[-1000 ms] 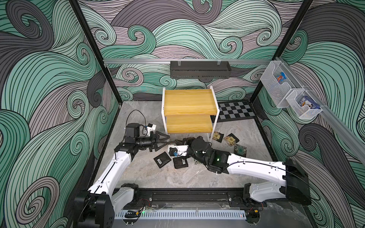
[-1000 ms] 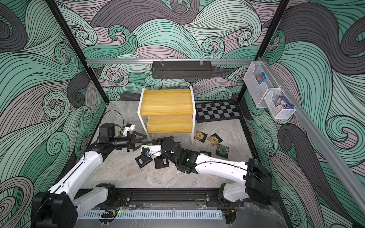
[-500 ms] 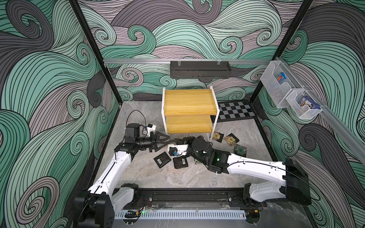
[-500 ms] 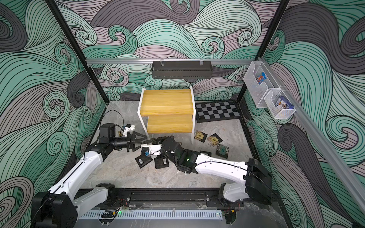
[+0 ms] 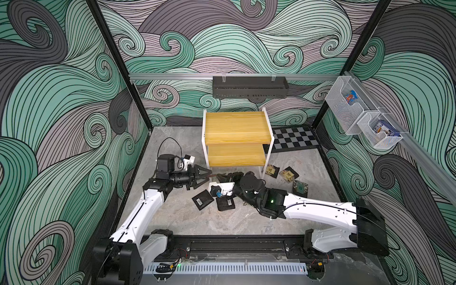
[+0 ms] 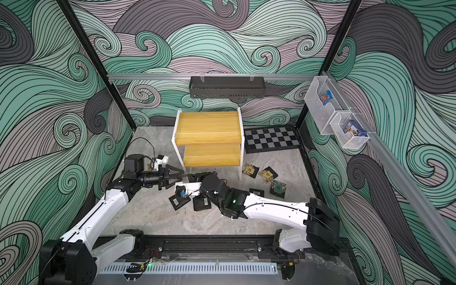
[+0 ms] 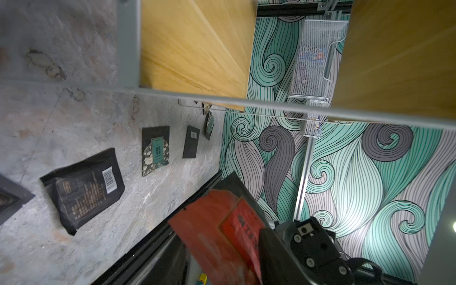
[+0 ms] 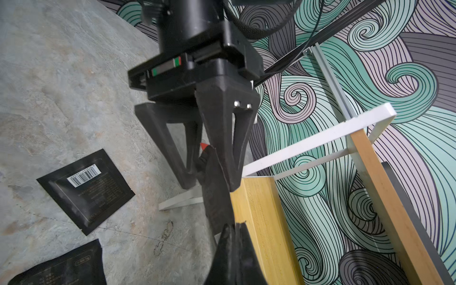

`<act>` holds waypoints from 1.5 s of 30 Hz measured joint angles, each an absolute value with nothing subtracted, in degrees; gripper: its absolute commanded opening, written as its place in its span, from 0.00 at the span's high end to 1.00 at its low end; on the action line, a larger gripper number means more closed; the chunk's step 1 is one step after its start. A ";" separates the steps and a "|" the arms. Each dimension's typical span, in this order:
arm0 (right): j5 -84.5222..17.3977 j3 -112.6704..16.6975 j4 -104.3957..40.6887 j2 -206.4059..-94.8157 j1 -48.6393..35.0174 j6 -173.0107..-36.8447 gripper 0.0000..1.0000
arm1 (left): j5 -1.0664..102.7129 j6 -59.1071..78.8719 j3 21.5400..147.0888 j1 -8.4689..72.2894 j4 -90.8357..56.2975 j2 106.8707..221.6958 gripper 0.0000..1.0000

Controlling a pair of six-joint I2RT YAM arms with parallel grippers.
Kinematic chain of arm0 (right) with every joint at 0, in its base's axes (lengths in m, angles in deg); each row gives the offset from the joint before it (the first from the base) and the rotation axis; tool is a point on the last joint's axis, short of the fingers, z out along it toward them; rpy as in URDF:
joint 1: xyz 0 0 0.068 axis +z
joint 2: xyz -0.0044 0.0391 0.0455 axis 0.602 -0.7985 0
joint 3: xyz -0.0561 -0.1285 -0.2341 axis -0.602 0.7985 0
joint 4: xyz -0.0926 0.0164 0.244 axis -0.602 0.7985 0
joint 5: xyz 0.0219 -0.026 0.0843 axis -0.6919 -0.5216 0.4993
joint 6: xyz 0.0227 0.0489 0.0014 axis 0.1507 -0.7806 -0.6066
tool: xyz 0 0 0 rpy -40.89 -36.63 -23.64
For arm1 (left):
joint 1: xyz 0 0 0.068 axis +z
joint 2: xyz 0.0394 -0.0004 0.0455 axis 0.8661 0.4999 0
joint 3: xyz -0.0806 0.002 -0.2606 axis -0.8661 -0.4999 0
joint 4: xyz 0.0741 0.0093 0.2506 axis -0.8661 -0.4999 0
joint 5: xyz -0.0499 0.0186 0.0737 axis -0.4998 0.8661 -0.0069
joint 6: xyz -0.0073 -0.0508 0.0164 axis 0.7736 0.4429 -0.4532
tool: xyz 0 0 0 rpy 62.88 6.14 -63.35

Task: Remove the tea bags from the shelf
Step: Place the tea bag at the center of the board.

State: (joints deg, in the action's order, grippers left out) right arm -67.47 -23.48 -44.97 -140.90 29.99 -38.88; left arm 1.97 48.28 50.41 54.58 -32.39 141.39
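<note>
Left gripper (image 8: 211, 181) jaws have narrowed around the red tea bag (image 7: 217, 237); firm contact unclear. Right gripper (image 8: 233, 241) pinches its other end, just before the bare shelf (image 5: 235, 127). Handover, I judge. Next: left must clamp before right lets go.

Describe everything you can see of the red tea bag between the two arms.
The red tea bag is a flat foil-like sachet with a red printed face and a black back, slightly crumpled. It is held on edge before the shelf's lower board, pinched by the right pincer, its other end between the fingers of the left pincer.
</note>
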 measured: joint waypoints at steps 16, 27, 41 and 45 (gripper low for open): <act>-68.50 -19.59 -45.69 -139.85 31.13 -41.48 0.46 | 2.00 47.73 50.48 57.57 -32.17 142.89 1.00; -70.99 -16.90 -42.34 -129.75 27.85 -47.40 0.39 | 5.51 38.18 55.50 67.65 -45.53 142.92 1.00; -71.67 -13.14 -33.75 -120.62 23.74 -60.84 0.33 | 22.69 30.05 58.96 70.45 -54.07 145.12 0.95; -72.33 -12.49 -32.31 -119.35 22.30 -63.07 0.31 | 23.87 31.84 57.69 70.42 -48.76 150.11 0.94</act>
State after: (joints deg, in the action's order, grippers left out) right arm -72.33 -12.49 -32.31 -119.35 22.30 -63.07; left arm 23.87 31.84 57.69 70.42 -48.76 150.11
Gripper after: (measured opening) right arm 0.687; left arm 0.062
